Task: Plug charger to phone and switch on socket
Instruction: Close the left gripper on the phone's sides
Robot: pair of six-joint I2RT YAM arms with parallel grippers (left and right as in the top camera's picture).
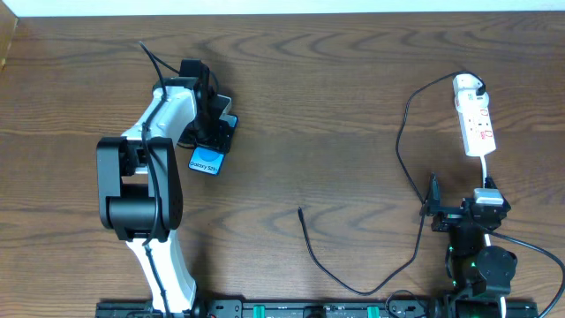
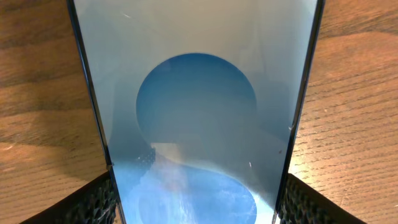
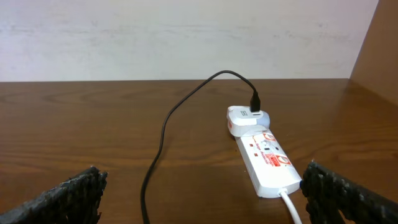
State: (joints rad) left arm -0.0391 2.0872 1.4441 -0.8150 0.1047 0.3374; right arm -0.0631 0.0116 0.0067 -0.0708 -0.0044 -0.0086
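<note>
Starting nearest, down by the arm mounts: a low loop of the charger (image 1: pixel 357 290), black cable sweeping along the near side of the table (image 1: pixel 309 106). Following it left and up to the free end: small plug tip (image 1: pixel 300 210), loose on the wood, mid-table, well apart from either arm.

Over on the right, just beyond that loop: right gripper (image 3: pixel 205 199), spread wide, fingers (image 3: pixel 62 199) far apart at the edges of the wrist view, the socket and the black cable showing between them.

Across to the left now: the black-and-white left arm (image 1: pixel 141 185), reaching away over the table. Under its far end, the phone (image 2: pixel 196 112), flat on the wood, blue screen up, lighter circle showing. In the overhead view, only the near end with the "Galaxy" lettering and part of the far end peeking out. Straddling it, left gripper (image 1: pixel 214 128), with one pad (image 2: pixel 99 199) right up against each long edge in the wrist view. Clamped tight or merely flanking? Cannot tell.

Farthest back on the right, dead ahead of the right wrist camera: the socket (image 1: pixel 475 119), white strip with red markings, lying lengthwise. At its far end, a white plug block (image 3: pixel 245 118), the black cable plugged into it, arching up and off to the left.
</note>
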